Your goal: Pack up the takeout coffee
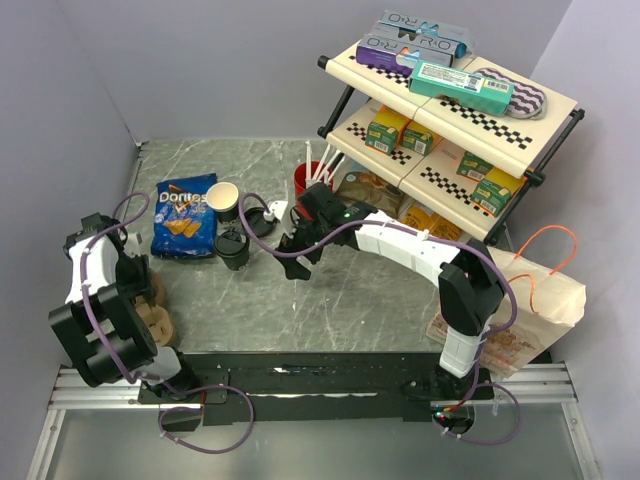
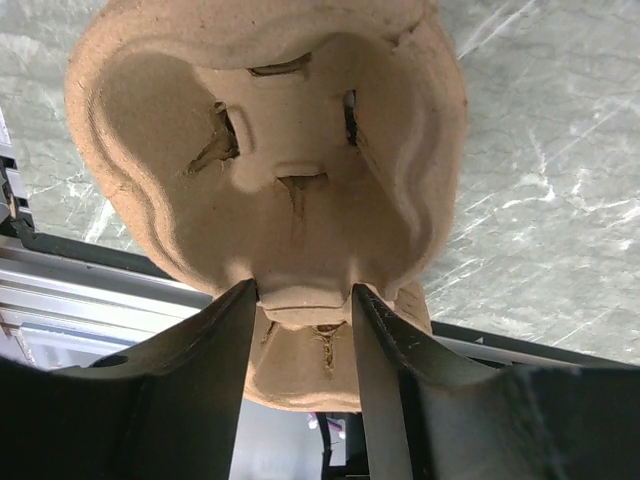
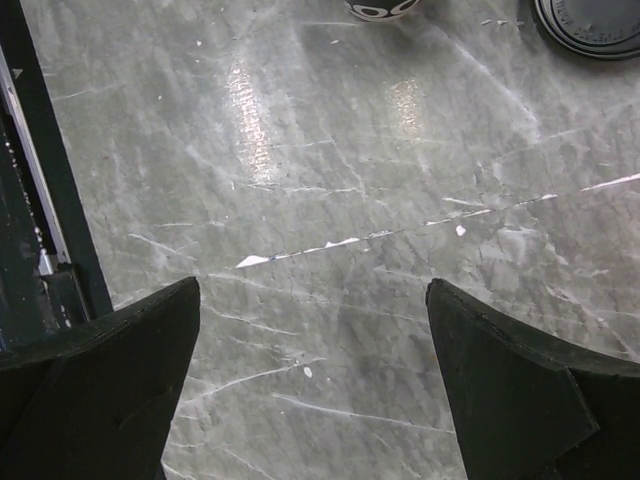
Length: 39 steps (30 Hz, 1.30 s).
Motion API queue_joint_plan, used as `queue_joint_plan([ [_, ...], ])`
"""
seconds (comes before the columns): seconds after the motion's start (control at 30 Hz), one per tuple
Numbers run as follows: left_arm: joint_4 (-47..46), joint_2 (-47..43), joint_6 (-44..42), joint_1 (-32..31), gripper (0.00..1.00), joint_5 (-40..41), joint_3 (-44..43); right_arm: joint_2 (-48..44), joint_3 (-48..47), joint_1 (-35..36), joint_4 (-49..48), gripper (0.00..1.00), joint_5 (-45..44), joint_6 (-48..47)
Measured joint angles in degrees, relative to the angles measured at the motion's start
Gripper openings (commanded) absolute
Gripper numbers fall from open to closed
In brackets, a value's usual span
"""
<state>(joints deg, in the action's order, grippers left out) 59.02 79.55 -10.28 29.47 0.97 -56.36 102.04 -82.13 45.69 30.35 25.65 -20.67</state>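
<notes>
A small dark cup with a black lid [image 1: 232,248] stands on the marble table, left of centre. An open cup, cream inside [image 1: 223,200], stands behind it beside a loose black lid [image 1: 262,222]. My right gripper [image 1: 297,252] is open and empty, just right of the lidded cup and low over bare table [image 3: 313,290]. Its wrist view shows the base of a cup [image 3: 380,8] and the loose lid [image 3: 590,25] at the top edge. My left gripper [image 2: 303,292] is closing on the middle bridge of a brown pulp cup carrier [image 2: 270,150], at the table's near left [image 1: 155,318].
A Doritos bag [image 1: 185,216] lies left of the cups. A red cup with white straws [image 1: 311,178] stands behind my right gripper. A two-tier shelf [image 1: 520,130] with boxes fills the back right. A paper bag [image 1: 530,305] lies at the right. The table's front rail [image 3: 45,200] is near.
</notes>
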Motion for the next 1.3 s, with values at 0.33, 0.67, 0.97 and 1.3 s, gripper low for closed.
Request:
queue_joint_plan([
  [0.33,-0.22,1.44,-0.02,0.24,0.22,0.33,-0.02,-0.02,1.53,-0.37,-0.24,1.0,-0.15,0.0],
  [0.67,6.43,3.3,0.04,0.24,0.01,-1.84,-10.29,-1.66,2.97,-1.14,0.24,1.0,-0.59,-0.66],
  [0.97,10.84,3.34,-0.17,0.24,0.01,-2.62,-18.1,-7.45,5.07,-2.1,0.37,1.0,-0.59,-1.31],
  [1.3,12.63,3.45,-1.2,0.24,0.01,-2.1,-18.88,-8.41,6.86,-2.14,0.37,1.0,-0.55,-1.25],
])
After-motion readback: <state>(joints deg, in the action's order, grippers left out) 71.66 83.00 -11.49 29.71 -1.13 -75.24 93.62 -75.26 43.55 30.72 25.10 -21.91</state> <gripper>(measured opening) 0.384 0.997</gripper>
